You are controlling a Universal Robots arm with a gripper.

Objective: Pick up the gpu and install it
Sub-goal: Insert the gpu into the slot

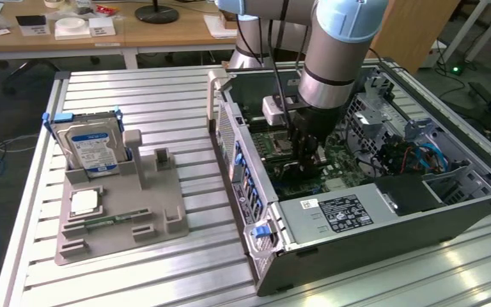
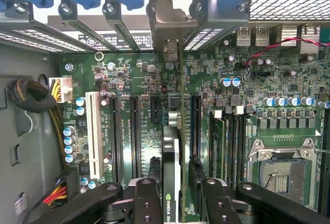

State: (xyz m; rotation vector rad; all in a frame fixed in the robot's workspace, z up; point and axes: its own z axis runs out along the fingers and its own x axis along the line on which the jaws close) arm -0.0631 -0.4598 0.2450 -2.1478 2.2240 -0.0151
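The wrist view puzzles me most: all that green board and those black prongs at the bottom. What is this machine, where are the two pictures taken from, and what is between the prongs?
The machine is a single robot arm reaching down into an open computer case that lies on a slatted metal table. The exterior view comes from a camera standing off the arm. The wrist view comes from a camera on the arm's wrist, looking past its gripper into the case. The black prongs are the gripper's fingers. They are part open on either side of the gpu, a thin card seen edge-on, standing upright over the green motherboard with its metal bracket at the case's rear wall. Whether it is fully seated I cannot tell. Beside the case, a grey holder carries a hard drive and a small memory stick.
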